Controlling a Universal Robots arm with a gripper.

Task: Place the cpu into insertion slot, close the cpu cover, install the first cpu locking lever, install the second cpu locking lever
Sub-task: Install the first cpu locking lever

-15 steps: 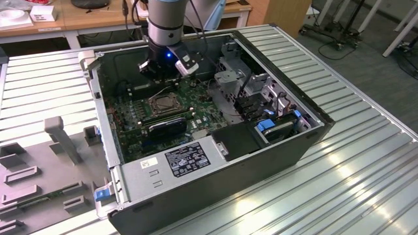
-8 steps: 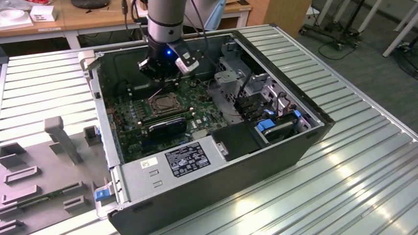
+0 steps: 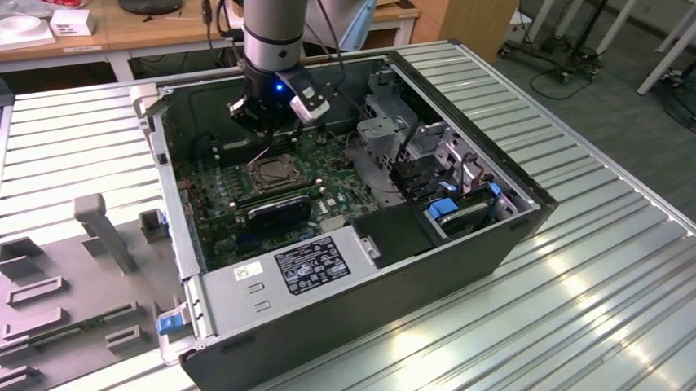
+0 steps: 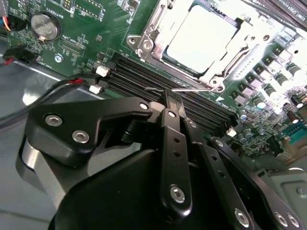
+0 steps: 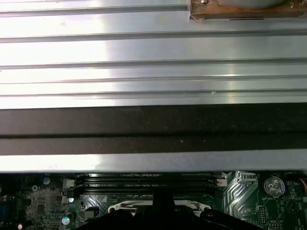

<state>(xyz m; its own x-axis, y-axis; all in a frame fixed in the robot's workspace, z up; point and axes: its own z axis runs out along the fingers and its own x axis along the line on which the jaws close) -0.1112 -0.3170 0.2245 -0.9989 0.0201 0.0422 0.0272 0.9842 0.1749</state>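
Fingers together, the pincer (image 4: pixel 172 96) is sitting at a thin locking lever (image 4: pixel 196 88) just beside the closed cpu cover (image 4: pixel 148 28). It is probably needing a steady, square push so the wire is not slipping off.

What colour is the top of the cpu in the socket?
Plain pale silvery-grey; the cpu shows best in the second wrist view.

A silver-grey cylindrical arm (image 3: pixel 270 28) is showing at the top centre of the exterior view, ringed by a dark band, a blue light (image 3: pixel 280 84) glowing on its black wrist. The gripper (image 4: pixel 171 99) is showing matte black linkage bars dotted with silver screw heads (image 4: pixel 80 136).
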